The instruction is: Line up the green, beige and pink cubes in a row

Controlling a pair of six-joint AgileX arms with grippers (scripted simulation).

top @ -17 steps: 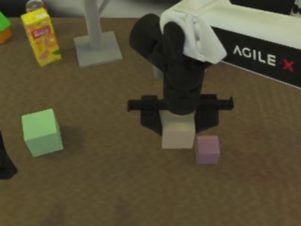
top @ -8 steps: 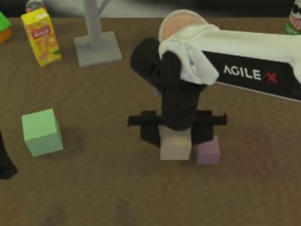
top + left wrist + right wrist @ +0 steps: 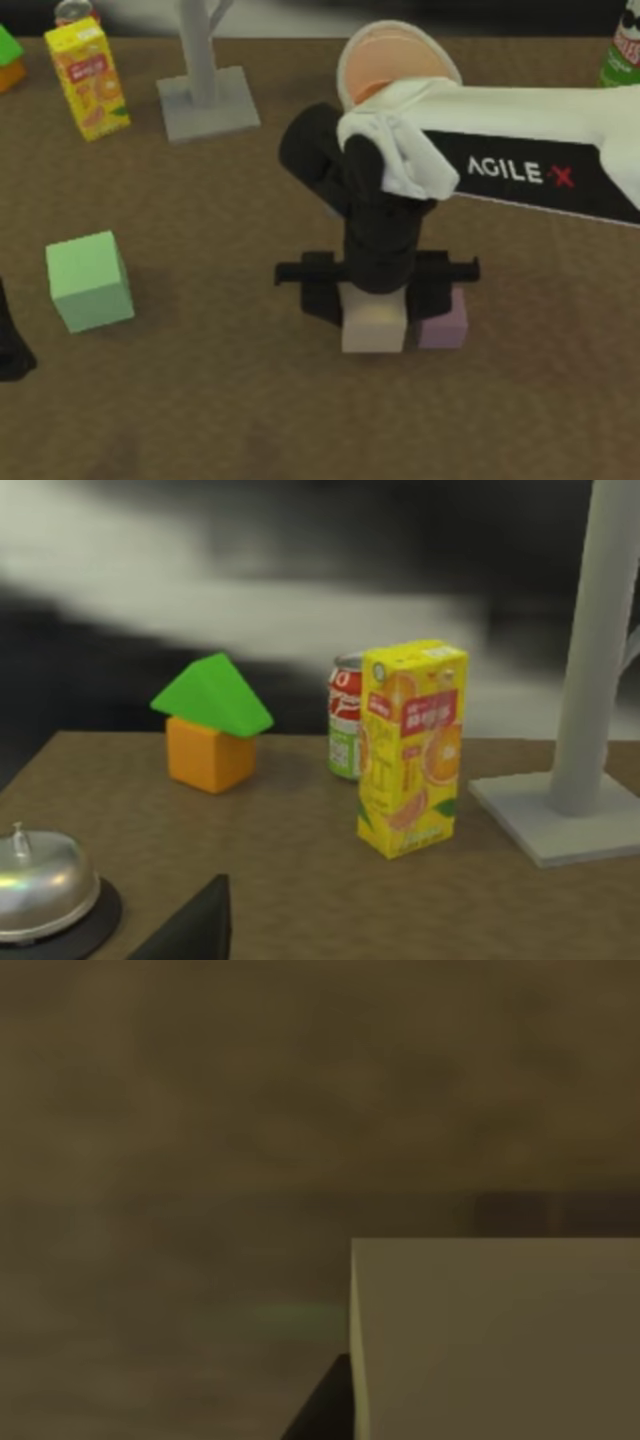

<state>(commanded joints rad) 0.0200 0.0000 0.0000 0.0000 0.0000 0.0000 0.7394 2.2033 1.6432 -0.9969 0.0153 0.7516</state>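
**Beige cube set in beside pink**

Right gripper clamped on the beige cube, low over the table, touching or just beside the pink cube — likely to start the row. Green cube well apart on the left, not yet lined up. Left gripper parked at the left edge, fingers unreadable.

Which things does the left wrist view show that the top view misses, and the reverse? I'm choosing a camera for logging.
Only the left wrist view shows a silver bell. Only the top view shows the green cube, beige cube, pink cube and the right gripper over the beige cube. Both show the yellow juice carton, the white stand, the soda can and the brown table.
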